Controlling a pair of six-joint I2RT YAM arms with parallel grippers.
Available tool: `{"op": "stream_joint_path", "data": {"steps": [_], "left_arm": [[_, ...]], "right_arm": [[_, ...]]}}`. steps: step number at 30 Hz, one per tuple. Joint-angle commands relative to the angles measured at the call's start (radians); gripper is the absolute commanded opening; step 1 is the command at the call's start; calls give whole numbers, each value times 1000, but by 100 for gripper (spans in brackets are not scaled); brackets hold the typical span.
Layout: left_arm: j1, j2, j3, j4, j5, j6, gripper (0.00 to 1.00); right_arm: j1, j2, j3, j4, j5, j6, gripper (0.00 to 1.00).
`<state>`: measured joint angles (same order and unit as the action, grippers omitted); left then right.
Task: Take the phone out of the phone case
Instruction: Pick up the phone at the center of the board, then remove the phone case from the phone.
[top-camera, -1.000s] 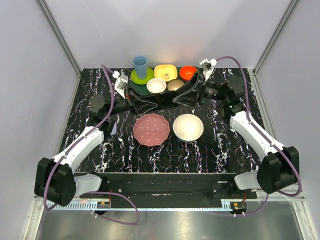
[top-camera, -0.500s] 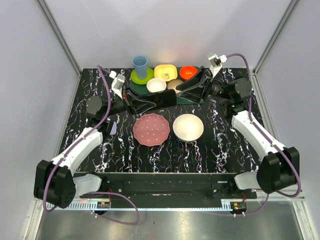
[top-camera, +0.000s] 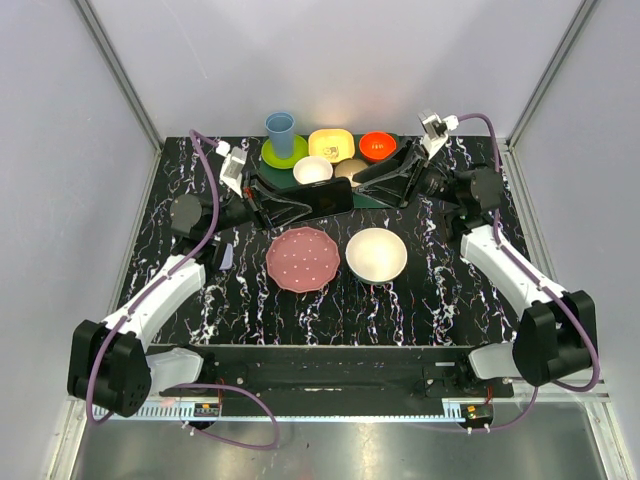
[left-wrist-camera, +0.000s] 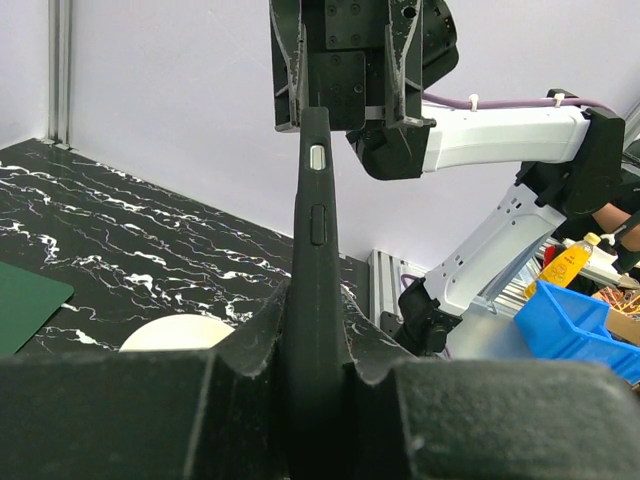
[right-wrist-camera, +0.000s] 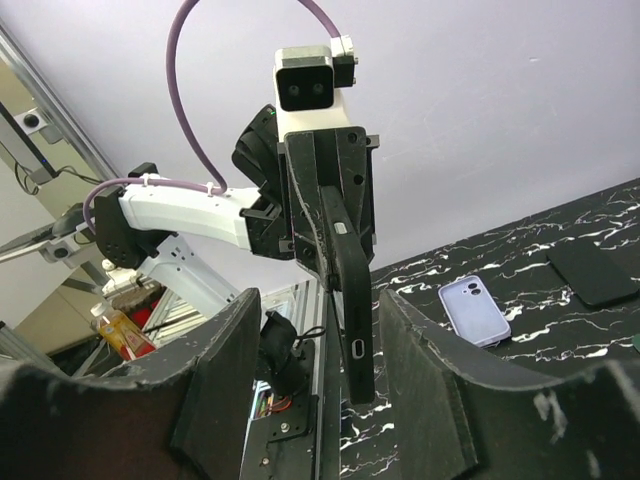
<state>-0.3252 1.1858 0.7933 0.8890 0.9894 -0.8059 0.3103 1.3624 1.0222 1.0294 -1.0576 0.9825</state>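
On the table (top-camera: 440, 300), one phone case (right-wrist-camera: 475, 310); one phone (top-camera: 330, 200) held aloft.

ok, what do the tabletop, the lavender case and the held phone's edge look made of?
The tabletop: black with white veining, slight sheen; marble-look, probably printed laminate, can't confirm. The lavender phone case: smooth, matte, rounded corners; likely silicone or soft plastic. The phone edge: matte black with moulded button bumps; looks like rubbery plastic, one metallic-looking button.
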Motion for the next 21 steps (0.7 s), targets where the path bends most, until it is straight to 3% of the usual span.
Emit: {"op": "stream_joint_path", "data": {"steps": [1,21], "left_arm": [[2,-14,9,126,-15,-21,0],[-14,15,15,131,-21,-29,0]], "right_arm": [[-5,21,-8,104,47,33,56],[30,76,13,86,53,21,45]]}}
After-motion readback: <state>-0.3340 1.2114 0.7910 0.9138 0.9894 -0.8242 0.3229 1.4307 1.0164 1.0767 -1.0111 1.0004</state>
